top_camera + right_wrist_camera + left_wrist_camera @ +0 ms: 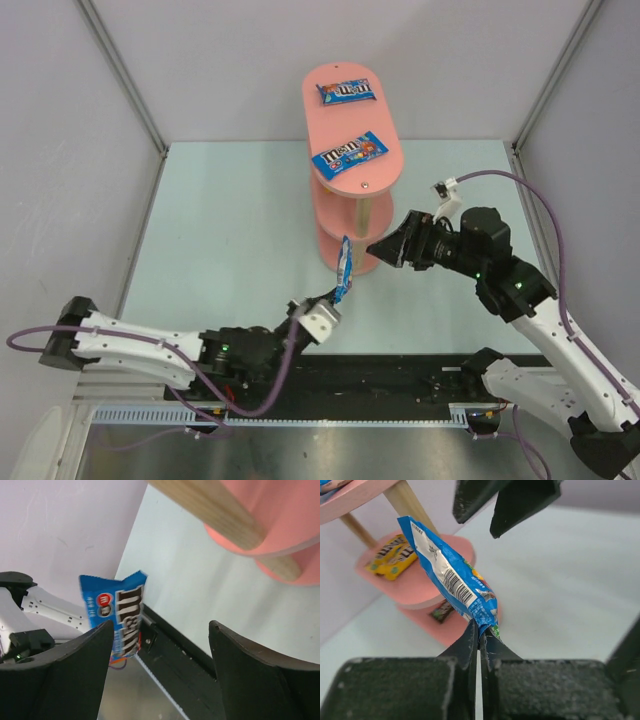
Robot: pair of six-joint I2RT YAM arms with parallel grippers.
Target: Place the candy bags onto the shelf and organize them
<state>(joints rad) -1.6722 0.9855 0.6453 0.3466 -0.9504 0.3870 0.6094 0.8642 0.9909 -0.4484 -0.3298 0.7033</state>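
Top external view showing one shelf [350, 122] toward the desk's far edge, two blue bags lying on top, far bag [345, 93], near bag [349, 154], third blue bag [344, 268] being pinched by left gripper [336, 298] nearer the near edge, right gripper [380, 246] gaping wide beside it; left wrist view showing one yellow bag [392, 555], one dark bag [442, 611] lying lower.

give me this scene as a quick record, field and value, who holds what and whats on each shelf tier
left gripper: shut on the lower end of a blue bag, which is held in mid-air in front of the shelf
right gripper: open, empty, pointed toward that bag
shelf top tier: far blue packet and near blue packet, lying flat, apart
middle tier: yellow packet, flat
bottom tier: dark packet, mostly hidden, colour unclear
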